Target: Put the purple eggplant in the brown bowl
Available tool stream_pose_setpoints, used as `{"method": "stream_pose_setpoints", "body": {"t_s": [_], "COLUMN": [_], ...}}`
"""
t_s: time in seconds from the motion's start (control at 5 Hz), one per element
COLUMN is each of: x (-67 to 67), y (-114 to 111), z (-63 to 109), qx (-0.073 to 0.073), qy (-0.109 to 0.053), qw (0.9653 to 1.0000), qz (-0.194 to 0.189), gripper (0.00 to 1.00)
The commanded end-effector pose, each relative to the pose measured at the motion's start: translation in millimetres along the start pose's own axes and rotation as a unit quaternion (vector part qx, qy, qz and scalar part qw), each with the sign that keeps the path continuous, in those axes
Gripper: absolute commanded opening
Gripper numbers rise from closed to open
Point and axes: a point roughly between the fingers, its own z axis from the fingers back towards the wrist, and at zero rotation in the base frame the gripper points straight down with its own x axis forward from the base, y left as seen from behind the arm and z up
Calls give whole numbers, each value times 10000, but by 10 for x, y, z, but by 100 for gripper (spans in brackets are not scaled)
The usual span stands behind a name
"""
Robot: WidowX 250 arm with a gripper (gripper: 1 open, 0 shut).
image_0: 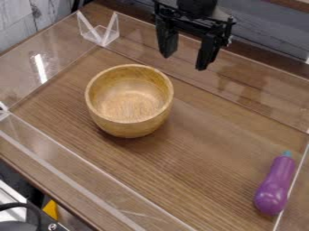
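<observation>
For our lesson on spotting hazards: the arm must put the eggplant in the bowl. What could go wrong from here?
1. The eggplant lies near the table's front right edge; a clumsy grab could push it against the clear wall there.
2. The open gripper hangs far from it, beyond the bowl, so a low sweep across might knock the bowl.

gripper [187,47] | colour: all black | shape: boxy housing above, long narrow tapering fingers [205,54] below | markings: none legible at this size
</observation>
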Motion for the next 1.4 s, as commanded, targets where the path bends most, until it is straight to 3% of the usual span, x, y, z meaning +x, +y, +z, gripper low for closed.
{"method": "stream_pose_setpoints", "body": {"t_s": [0.0,0.2,0.4,0.8,1.2], "x": [-57,-129,-179,-356,-521], "y": [18,-181,-400,-1036,-1337], "z": [-79,-235,-387,-532,-465], "qx": [1,-109,-153,-195,-245], "qy": [84,125,139,20,-125], "qw": [9996,9998,9997,9998,9988], "qz": [-282,-57,136,-47,-410], "gripper": [100,0,100,100,100]}}
